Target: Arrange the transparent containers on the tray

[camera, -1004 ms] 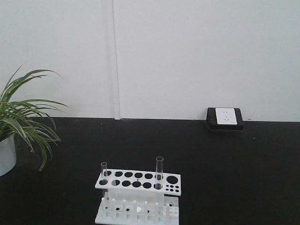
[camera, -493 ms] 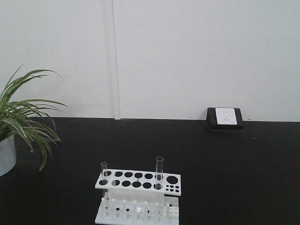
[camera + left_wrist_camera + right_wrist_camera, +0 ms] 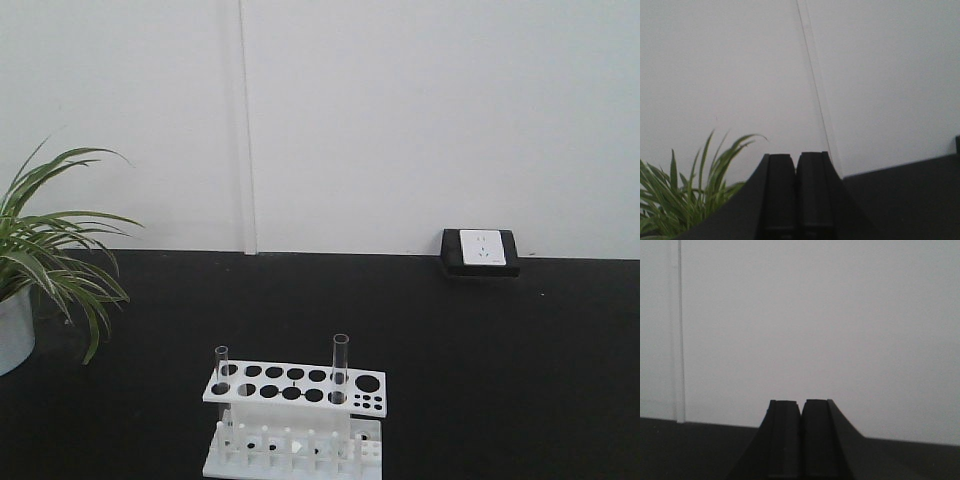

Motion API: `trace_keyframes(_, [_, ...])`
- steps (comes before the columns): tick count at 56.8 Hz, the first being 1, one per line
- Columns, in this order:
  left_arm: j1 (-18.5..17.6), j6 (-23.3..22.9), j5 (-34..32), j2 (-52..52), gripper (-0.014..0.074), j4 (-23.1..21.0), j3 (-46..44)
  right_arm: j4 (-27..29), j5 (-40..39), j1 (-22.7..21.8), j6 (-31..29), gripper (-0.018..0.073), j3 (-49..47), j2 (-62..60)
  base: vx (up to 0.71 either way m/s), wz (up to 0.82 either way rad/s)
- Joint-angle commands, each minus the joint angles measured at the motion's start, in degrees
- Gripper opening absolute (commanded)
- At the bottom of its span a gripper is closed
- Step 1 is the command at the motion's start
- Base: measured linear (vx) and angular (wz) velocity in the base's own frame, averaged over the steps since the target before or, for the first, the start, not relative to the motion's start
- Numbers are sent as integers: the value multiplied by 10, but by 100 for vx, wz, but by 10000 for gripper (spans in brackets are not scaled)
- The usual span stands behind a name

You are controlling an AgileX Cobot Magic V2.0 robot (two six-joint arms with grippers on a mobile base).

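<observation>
On the front view, comparing with half a second and one second ago, I find no difference: every object stands in the same place, and no arm comes into this view.

I go from the biggest to the smallest. At the far side stands the white wall [image 3: 400,120], with a thin vertical seam left of the middle. Below it lies the black table [image 3: 500,380], which fills the lower half of the view. At the left edge there is a green plant [image 3: 50,250] with long striped leaves, in a pale pot [image 3: 12,335] that is partly cut by the frame. Near me, a little left of the middle, stands the white perforated rack [image 3: 295,385]; its base is cut by the lower edge. Far to the right, against the wall, sits a black box with a white socket [image 3: 480,252].

Both transparent containers are upright in the near row of holes of the rack. The taller test tube [image 3: 340,365] is toward the right end, and the narrower test tube [image 3: 221,368] is at the left end, well apart from it.

The left gripper [image 3: 796,195] has its two dark fingers pressed together, with only a thin line between them, and it pinches nothing; beyond it I see plant leaves at the left. The right gripper [image 3: 801,437] is also pressed together, holds nothing, and points at the wall above the table.
</observation>
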Motion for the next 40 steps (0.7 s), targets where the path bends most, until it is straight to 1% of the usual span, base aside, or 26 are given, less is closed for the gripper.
trace_keyframes(1, [1, -3, -33, 13, -6, -7, -19, 21, -44, -2, -3, -11, -21, 17, 0, 0])
trace_keyframes(6, [1, -3, -28, 20, -5, -7, -19, 40, -44, -2, -3, -11, -21, 24, 0, 0])
trace_keyframes(14, [1, -3, -24, 20, 6, -7, -19, 41, -45, -2, -3, -5, -21, 29, 0, 0])
trace_keyframes(20, [1, -3, -25, 20, 42, -7, -19, 41, -44, -2, -3, 14, -21, 29, 0, 0])
trace_keyframes(24, [1, -3, -25, 20, 79, -7, -19, 40, -41, -2, -3, 45, -21, 29, 0, 0])
trace_keyframes(30, [1, -3, -25, 20, 153, -7, -19, 39, -33, -2, -5, 120, -21, 29, 0, 0])
trace_keyframes(33, [1, -3, -25, 20, 202, -7, -19, 39, -28, -2, -6, 179, -21, 29, 0, 0])
trace_keyframes(39, [1, -3, -25, 20, 314, -6, -19, 39, -25, -2, -6, 337, -21, 29, 0, 0])
trace_keyframes(40, [1, -3, -25, 20, 331, -6, -19, 39, -25, -2, -6, 377, -21, 29, 0, 0])
